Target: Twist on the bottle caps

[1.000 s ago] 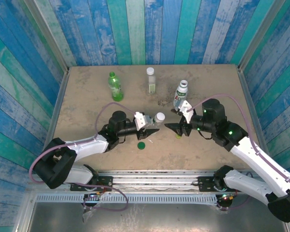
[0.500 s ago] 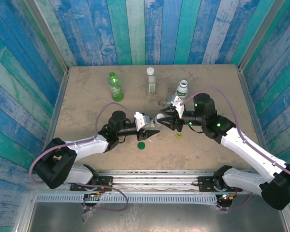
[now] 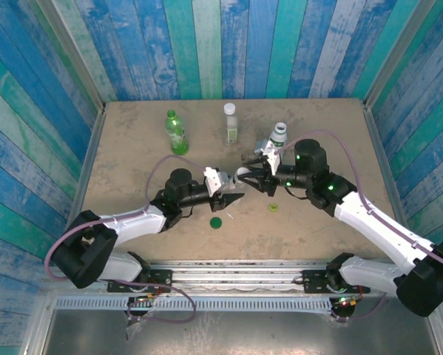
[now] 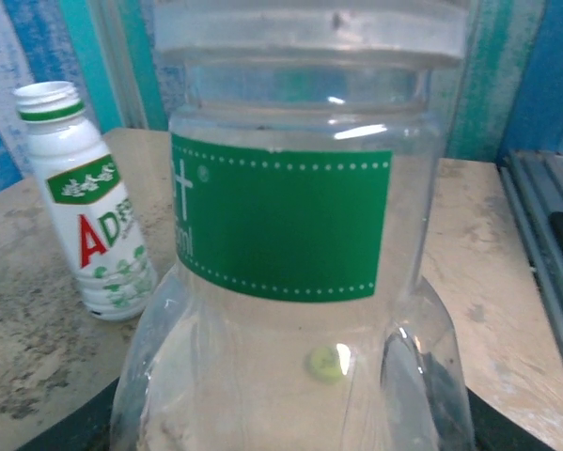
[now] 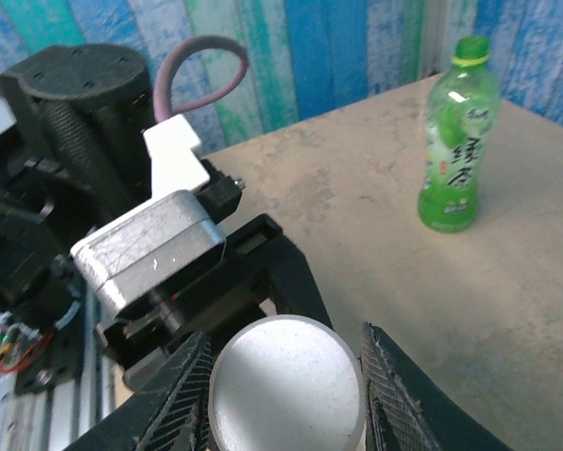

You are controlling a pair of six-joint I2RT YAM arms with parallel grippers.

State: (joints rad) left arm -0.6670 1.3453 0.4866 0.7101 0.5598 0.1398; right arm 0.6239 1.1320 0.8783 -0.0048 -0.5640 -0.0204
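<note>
A small clear bottle (image 4: 290, 235) with a green label is held upright above the table's middle, and my left gripper (image 3: 231, 195) is shut on its lower body. The bottle's white cap (image 5: 286, 371) sits on its neck. My right gripper (image 5: 288, 404) has come in from the right, its ribbed fingers (image 5: 403, 399) pressed against both sides of that cap. On the table lie a yellow-green cap (image 3: 273, 207) and a dark green cap (image 3: 216, 221). At the back stand a green bottle (image 3: 177, 133), a capped clear bottle (image 3: 230, 123) and a white labelled bottle (image 3: 276, 140).
Blue and green plank walls close in the table on three sides. A metal rail (image 3: 236, 266) runs along the near edge by the arm bases. The white labelled bottle (image 4: 86, 235) stands just behind my right gripper.
My right gripper has moved left from beside the yellow-green cap to the held bottle's top and narrowed onto the white cap. The left arm has kept still with the bottle.
</note>
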